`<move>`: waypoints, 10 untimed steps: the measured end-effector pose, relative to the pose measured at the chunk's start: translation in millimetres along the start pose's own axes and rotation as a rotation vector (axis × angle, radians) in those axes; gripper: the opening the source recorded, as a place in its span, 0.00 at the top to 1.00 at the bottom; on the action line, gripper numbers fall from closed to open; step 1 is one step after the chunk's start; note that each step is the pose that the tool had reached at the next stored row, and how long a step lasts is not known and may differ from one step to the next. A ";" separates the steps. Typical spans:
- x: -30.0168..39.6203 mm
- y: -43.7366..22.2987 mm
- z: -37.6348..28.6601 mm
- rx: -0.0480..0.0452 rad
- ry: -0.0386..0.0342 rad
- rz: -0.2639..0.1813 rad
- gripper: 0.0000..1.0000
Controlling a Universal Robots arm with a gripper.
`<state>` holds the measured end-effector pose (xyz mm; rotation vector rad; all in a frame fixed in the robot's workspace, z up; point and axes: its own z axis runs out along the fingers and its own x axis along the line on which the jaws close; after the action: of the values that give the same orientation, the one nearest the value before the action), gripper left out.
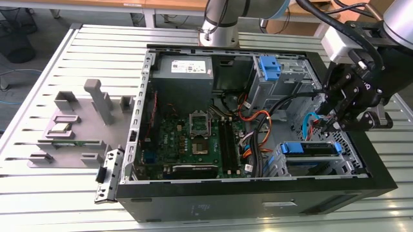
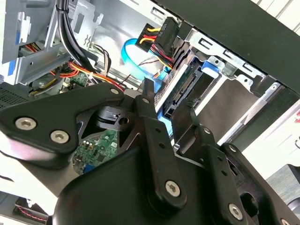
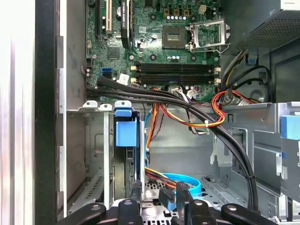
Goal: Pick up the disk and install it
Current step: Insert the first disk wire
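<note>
Installation stage, probably: gripper (image 2: 167, 96), fingers (image 2: 151, 117) apart and empty, hangs near the caged disk (image 3: 125, 136); you should verify seating.

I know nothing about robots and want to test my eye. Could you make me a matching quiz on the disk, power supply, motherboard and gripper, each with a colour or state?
Things:
1. disk
2. power supply
3. motherboard
4. gripper

Descriptions:
A. green, lying flat
B. black, fingers apart
C. in a blue carrier, sitting in the drive cage
D. grey box with a white label

Pairs: 1-C, 2-D, 3-A, 4-B
</note>
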<state>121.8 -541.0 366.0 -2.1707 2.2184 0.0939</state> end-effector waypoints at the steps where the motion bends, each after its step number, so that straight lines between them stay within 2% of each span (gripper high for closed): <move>1: -0.1 0.0 -0.7 0.0000 -0.0001 0.000 0.58; 7: -0.2 -0.6 -1.6 -0.0001 -0.0001 0.000 0.58; 10: 0.0 -1.9 1.1 0.0000 -0.0001 0.000 0.58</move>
<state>123.8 -541.0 364.8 -2.1707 2.2183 0.0940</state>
